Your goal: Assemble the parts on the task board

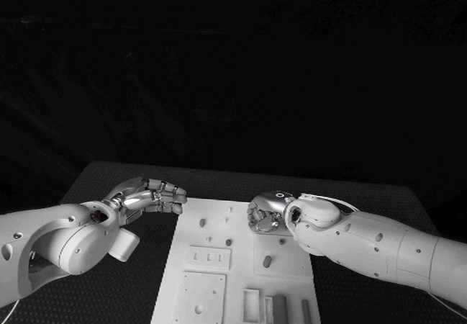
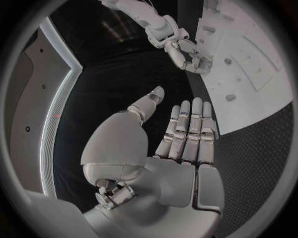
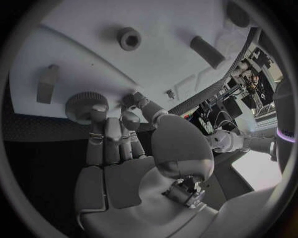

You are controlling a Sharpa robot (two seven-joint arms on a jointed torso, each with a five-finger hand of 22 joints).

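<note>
Black table bears the task board (image 1: 194,232), lengthwise away from the robot.

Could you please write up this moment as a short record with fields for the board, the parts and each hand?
board: white task board in the middle of the black table
parts: small grey pieces, one a dark bar near the board's near edge
left hand: beside the board's left edge, fingers straight and together, holding nothing
right hand: over the board's far right part, fingers at a knurled round part; grasp unclear
</note>
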